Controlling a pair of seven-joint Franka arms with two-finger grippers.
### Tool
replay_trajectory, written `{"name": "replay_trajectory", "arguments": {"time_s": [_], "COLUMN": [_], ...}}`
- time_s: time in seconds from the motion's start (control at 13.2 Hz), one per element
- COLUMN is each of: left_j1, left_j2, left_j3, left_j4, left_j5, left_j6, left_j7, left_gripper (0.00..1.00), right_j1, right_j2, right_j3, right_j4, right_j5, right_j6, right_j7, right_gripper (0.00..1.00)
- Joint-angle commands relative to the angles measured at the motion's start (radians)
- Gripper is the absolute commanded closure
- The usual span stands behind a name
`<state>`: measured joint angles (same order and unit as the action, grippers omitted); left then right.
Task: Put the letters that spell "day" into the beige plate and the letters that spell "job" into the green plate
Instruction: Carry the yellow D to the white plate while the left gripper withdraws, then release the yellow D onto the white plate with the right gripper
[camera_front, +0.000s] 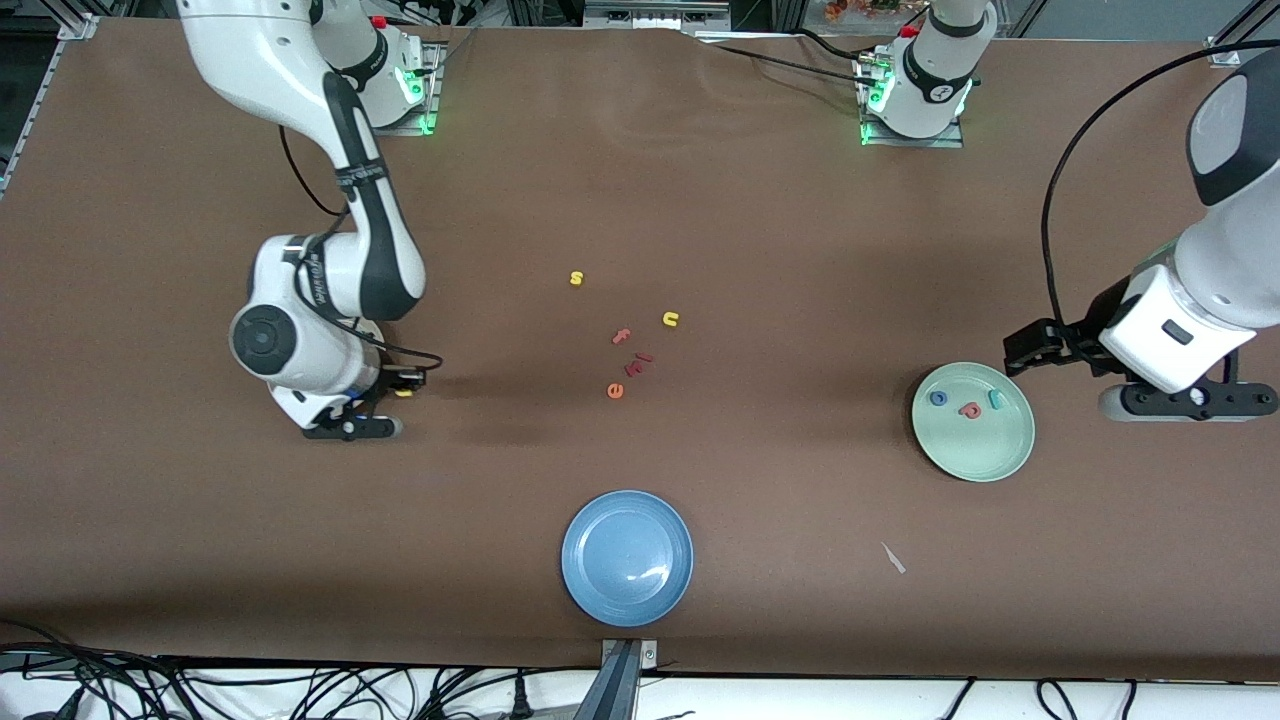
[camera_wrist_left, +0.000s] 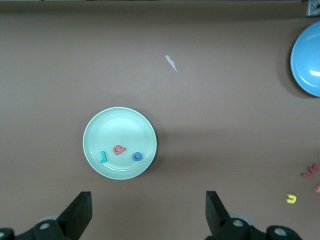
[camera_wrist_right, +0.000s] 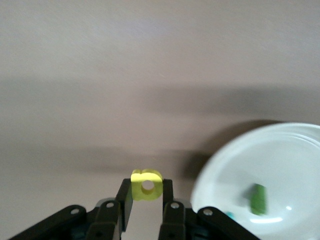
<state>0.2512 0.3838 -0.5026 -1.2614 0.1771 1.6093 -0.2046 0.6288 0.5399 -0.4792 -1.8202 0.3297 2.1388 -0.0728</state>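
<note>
A yellow letter with a round bowl (camera_wrist_right: 147, 186) is pinched between the fingers of my right gripper (camera_wrist_right: 147, 187), held above the bare table just beside the beige plate (camera_wrist_right: 280, 160). On that plate lie a green letter (camera_wrist_right: 258, 199) and a bit of a teal one (camera_wrist_right: 230, 215). In the front view the right gripper (camera_front: 400, 385) and its arm hide the plate. The green plate (camera_front: 972, 460) holds a blue "o" (camera_front: 938, 398), a pinkish-red letter (camera_front: 970, 410) and a teal "j" (camera_front: 996, 399). My left gripper (camera_front: 1030, 348) hangs open and empty over the table by that plate's rim (camera_wrist_left: 120, 112).
A blue plate (camera_front: 627, 557) sits near the front edge at mid-table. Loose letters lie in the middle: a yellow "s" (camera_front: 576, 278), a yellow "u" (camera_front: 670, 319), three reddish ones (camera_front: 622, 336) and an orange "e" (camera_front: 614, 391). A white scrap (camera_front: 893, 558) lies near the green plate.
</note>
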Motion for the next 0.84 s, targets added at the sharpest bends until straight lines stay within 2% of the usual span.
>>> {"name": "replay_trajectory", "arguments": {"time_s": [0.0, 0.08, 0.15, 0.23, 0.3, 0.76], "left_j1": [-0.114, -0.157, -0.2, -0.204, -0.193, -0.155], "left_j2": [-0.057, -0.068, -0.078, -0.083, -0.082, -0.105], "left_j3": [0.137, 0.182, 0.231, 0.249, 0.253, 0.256], "left_j4": [-0.016, -0.022, -0.035, -0.042, -0.046, -0.11], "left_j5": [-0.062, -0.065, -0.065, -0.068, -0.08, -0.122], "left_j6": [-0.022, -0.034, -0.043, -0.042, -0.04, -0.017], "left_j7": [0.054, 0.056, 0.071, 0.101, 0.137, 0.149], "left_gripper": [0.0, 0.0, 0.0, 0.0, 0.0, 0.0], "right_j1": [0.005, 0.003, 0.003, 0.003, 0.0, 0.031], "right_j2": [-0.083, -0.081, -0.077, -0.074, -0.071, -0.071], "right_j3": [-0.074, -0.105, -0.128, -0.142, -0.148, -0.137], "right_j4": [-0.125, -0.131, -0.134, -0.136, -0.131, -0.03], "right_j5": [-0.015, -0.015, -0.015, -0.015, -0.015, -0.012], "right_j6": [0.016, 0.015, 0.006, 0.003, -0.009, -0.109], "right_j7": [-0.173, -0.227, -0.258, -0.265, -0.265, -0.125], "right_gripper": [0.82, 0.81, 0.67, 0.29, 0.0, 0.0]}}
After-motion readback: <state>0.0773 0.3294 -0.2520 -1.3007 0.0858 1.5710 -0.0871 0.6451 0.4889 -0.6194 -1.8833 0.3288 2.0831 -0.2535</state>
